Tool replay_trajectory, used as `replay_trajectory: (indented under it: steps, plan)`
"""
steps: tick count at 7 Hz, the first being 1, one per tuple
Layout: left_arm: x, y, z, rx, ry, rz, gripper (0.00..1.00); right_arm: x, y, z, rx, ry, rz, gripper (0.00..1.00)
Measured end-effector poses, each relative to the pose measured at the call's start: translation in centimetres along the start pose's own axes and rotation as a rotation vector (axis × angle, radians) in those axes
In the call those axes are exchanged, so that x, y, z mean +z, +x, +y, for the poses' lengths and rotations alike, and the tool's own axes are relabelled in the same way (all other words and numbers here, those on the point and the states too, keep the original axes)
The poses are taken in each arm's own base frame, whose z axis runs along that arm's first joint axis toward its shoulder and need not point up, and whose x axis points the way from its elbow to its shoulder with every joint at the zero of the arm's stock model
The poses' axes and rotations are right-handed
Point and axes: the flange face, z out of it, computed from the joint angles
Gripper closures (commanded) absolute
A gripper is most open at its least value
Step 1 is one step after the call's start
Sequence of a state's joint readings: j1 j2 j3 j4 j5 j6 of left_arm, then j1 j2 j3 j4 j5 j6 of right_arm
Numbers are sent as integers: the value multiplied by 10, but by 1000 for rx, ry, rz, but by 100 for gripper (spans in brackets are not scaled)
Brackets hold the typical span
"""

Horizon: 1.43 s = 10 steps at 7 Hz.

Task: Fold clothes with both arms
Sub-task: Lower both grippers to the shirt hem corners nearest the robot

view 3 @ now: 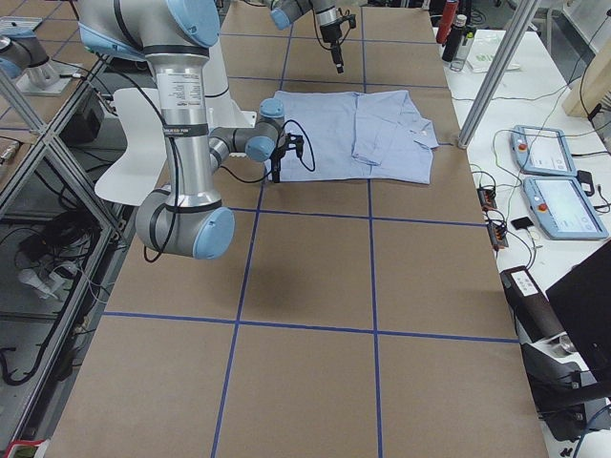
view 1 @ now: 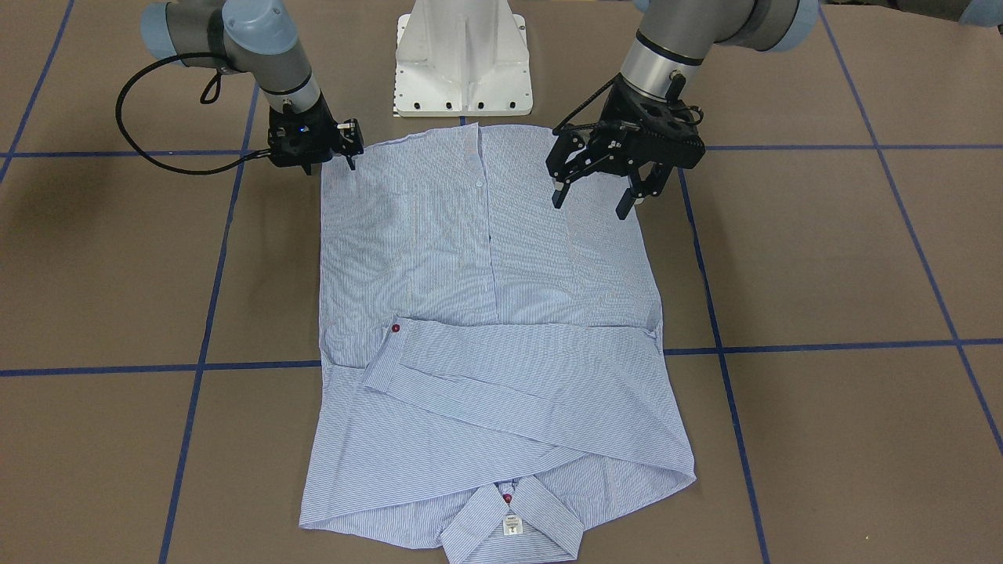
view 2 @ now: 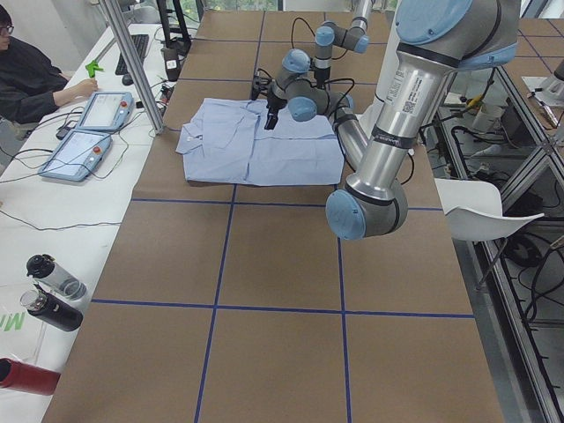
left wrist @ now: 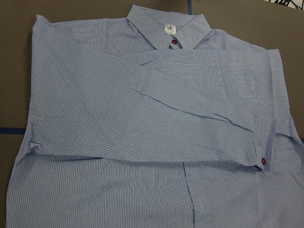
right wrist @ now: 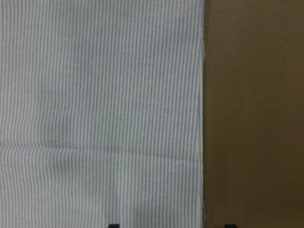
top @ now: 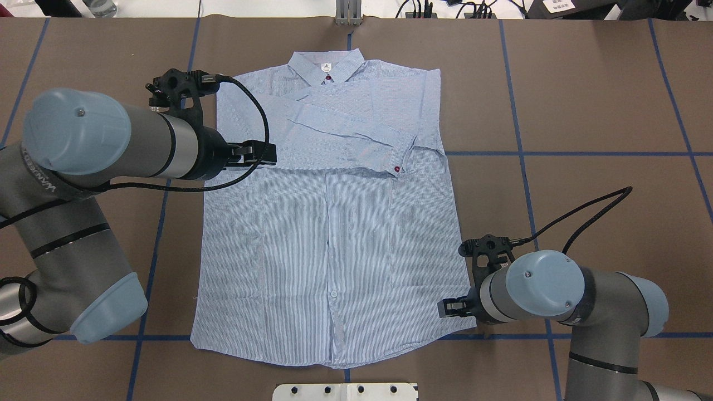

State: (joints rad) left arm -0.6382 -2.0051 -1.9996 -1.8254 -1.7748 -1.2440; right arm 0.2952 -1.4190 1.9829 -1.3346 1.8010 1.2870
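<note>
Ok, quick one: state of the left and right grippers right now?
Left gripper: open, empty, above the striped shirt.
Right gripper: open, empty, fingers either side of the shirt's side edge near the hem.

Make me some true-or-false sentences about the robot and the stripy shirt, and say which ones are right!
1. The shirt lies spread out on the table. True.
2. The sleeves stick out to the sides. False: they are folded across the chest.
3. The left gripper is open and holds nothing. True.
4. The collar lies next to the robot's white base. False: the collar is at the end far from it.
5. The right gripper is at the shirt's side edge. True.
</note>
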Motion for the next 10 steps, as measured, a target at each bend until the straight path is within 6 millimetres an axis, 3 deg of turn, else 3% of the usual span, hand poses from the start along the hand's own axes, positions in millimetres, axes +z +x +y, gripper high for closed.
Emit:
replay_trajectory:
  steps: [3,5,8,10]
  plan:
    - [2,1,-1,0,0,-1,0,1,1,1,1,-9,2,28]
    - [2,2,-1,0,0,1,0,2,1,2,1,-16,2,41]
    - [0,3,-1,1,1,4,1,2,2,3,1,-26,2,50]
    - [-1,3,-1,1,2,5,1,3,3,3,2,-28,4,64]
